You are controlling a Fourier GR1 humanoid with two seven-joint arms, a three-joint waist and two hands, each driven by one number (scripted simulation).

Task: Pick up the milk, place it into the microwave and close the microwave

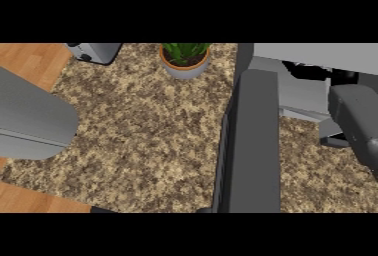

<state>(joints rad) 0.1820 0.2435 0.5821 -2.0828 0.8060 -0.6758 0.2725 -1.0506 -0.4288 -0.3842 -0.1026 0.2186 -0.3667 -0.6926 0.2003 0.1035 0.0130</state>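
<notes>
The right hand (314,71) shows as a large dark-grey shape at three o'clock, at the mouth of the one microwave (317,52). Whether its fingers are apart or clamped cannot be told, and the milk cannot be picked out. One speckled table (148,135) fills the view. The microwave's door (249,145) stands open just right of centre. One potted plant (184,59) sits at twelve, one toaster (94,50) at eleven.

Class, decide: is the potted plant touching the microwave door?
Apart. The head view shows a strip of counter between the potted plant and the microwave door.
</notes>
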